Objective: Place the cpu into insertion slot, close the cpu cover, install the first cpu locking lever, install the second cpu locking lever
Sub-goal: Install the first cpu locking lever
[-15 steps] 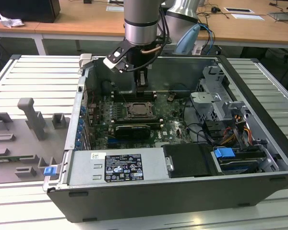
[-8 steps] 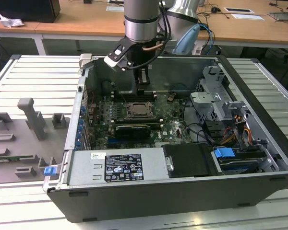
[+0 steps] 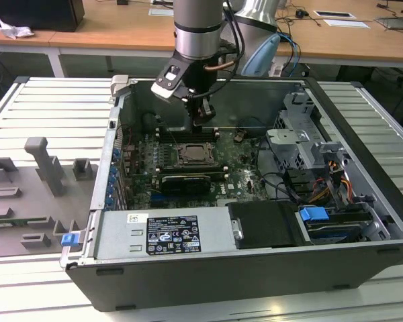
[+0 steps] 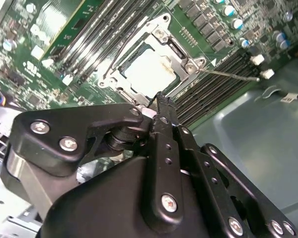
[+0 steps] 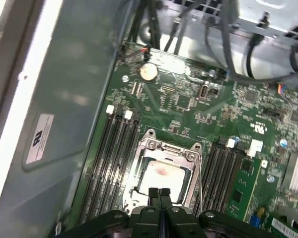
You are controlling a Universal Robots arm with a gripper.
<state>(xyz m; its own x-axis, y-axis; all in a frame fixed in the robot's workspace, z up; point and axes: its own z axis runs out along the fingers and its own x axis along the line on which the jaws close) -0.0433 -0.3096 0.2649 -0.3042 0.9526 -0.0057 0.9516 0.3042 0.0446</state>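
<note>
The cpu (image 4: pixel 149 69) lies flat in its socket on the green motherboard, its pale silver top showing through the square opening of the cpu cover (image 4: pixel 181 54). The shiny cover frame is down around the chip in both wrist views (image 5: pixel 166 146). One thin wire lever (image 4: pixel 228 75) angles out from a socket corner over the memory slots; another lever (image 4: pixel 121 49) runs along the opposite side. My gripper (image 5: pixel 159 191) hangs just above the socket's edge, its black fingers shut together with nothing between them. In the exterior view the gripper (image 3: pixel 200 123) stands over the socket (image 3: pixel 191 154) inside the open case.
Memory slots (image 5: pixel 114 148) flank the socket on both sides. A long black card (image 3: pixel 185 181) lies in front of it, the power supply (image 3: pixel 164 235) nearer still. A drive cage with cables (image 3: pixel 299 134) fills the exterior view's right. Grey fixtures (image 3: pixel 43 168) stand outside the case.
</note>
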